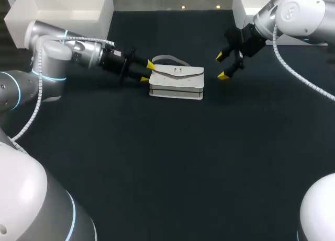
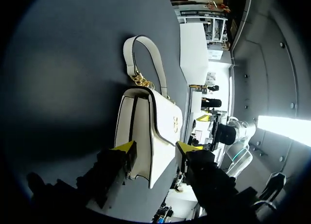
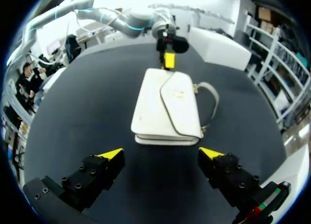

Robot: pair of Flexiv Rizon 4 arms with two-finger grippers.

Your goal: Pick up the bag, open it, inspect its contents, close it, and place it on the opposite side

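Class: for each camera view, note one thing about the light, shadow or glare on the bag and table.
Head view: the white bag stands bright against the dark table, which shows no glare. Left wrist view: the table darkens toward the left gripper. Right wrist view: the bag is evenly lit, with no glare on it.

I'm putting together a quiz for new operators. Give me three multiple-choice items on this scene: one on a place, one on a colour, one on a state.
1. Where is the bag?
A. lying flat on the table
B. lifted in a gripper
C. hanging from a hook

2. What colour is the bag?
A. black
B. white
C. red

3. How is the right gripper?
A. shut on the strap
B. shut on the bag
C. open, holding nothing

Key: 1 A, it rests on the dark table; 2 B, it is white all over; 3 C, its yellow tips stand apart, clear of the bag.
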